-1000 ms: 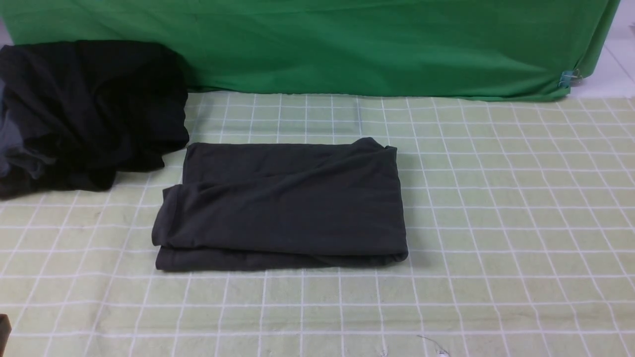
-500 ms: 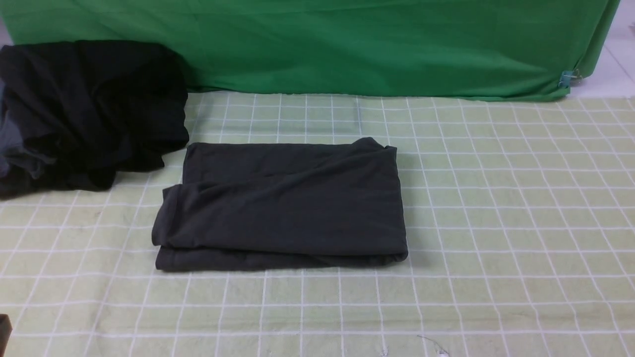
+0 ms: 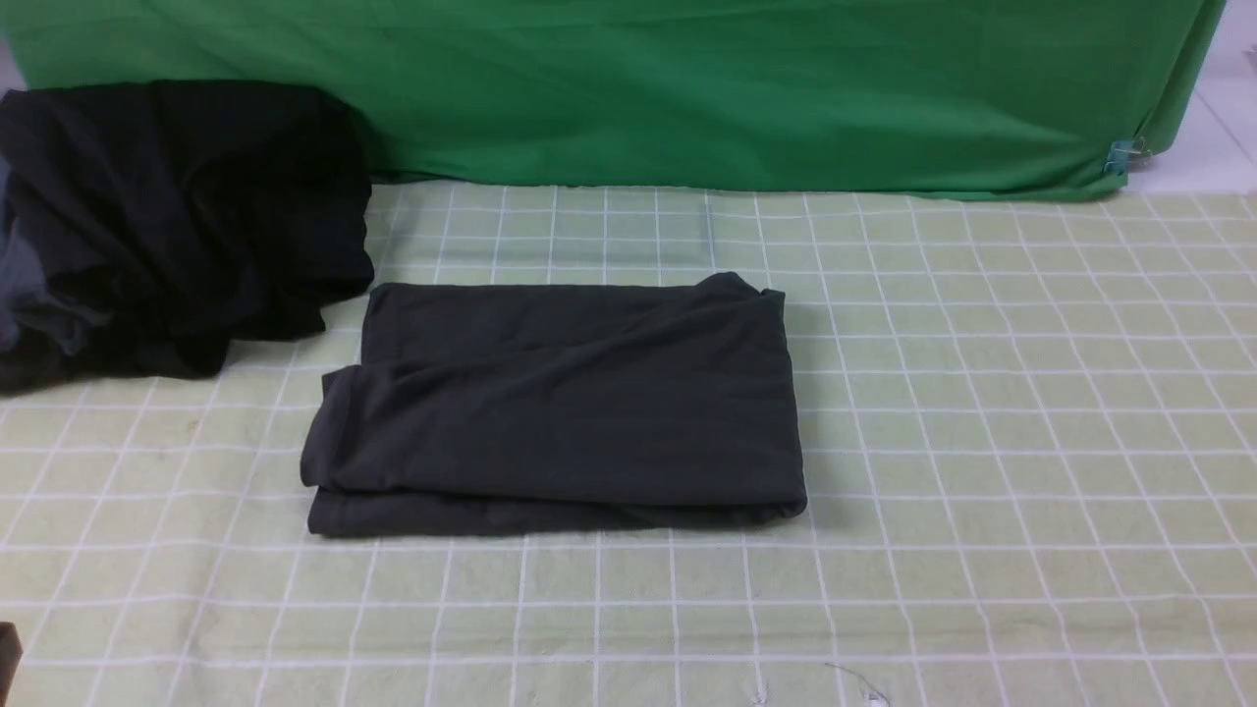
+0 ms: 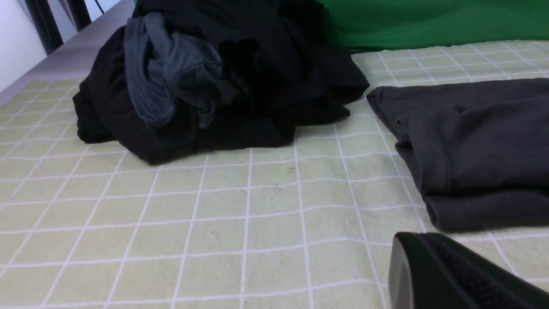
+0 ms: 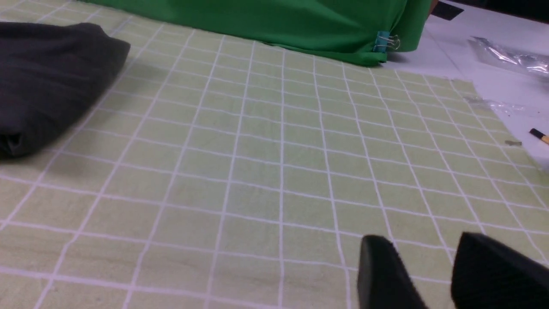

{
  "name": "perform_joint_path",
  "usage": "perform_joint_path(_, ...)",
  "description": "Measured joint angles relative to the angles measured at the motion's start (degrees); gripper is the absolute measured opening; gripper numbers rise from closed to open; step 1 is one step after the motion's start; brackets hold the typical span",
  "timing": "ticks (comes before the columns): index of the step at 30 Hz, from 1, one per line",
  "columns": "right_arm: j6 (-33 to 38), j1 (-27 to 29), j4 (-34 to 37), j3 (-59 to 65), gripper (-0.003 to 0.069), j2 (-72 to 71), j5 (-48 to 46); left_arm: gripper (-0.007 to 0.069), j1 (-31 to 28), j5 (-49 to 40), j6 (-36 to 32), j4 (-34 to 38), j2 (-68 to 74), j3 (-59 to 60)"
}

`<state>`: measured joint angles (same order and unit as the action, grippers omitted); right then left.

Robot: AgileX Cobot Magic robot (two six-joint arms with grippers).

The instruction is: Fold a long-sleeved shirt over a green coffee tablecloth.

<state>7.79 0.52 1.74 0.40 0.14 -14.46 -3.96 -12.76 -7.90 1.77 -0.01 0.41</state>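
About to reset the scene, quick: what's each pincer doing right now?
Left pincer: only one finger shows, shut, holding nothing visible.
Right pincer: open, empty, over the green coffee tablecloth.

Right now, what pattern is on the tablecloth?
White grid squares on pale yellow-green tablecloth; clearest in the front view.

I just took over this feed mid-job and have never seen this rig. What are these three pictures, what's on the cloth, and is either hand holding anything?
It is a two-armed robot. One picture looks forward from between the arms; the other two come from cameras on each wrist. The long-sleeved shirt lies folded into a rectangle on the green coffee tablecloth. A blacker bundle of clothes sits at the far left, with a plain green cloth behind. The right hand hovers low over bare grid, fingers apart, holding nothing. Of the left hand only one dark finger shows near the shirt's corner, but it is shut on nothing.
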Motion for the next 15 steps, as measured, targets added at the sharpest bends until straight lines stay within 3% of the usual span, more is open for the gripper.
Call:
perform_joint_path(4, -3.19, 0.0, -2.31, 0.0, 0.0242, 0.0, 0.0, 0.0006, 0.0, 0.0, 0.0, -0.12, 0.0, 0.0)
perform_joint_path(15, -3.79, 0.0, -2.7, 0.0, 0.0242, 0.0, 0.1, 0.0017, 0.0, 0.0, 0.0, -0.17, 0.0, 0.0)
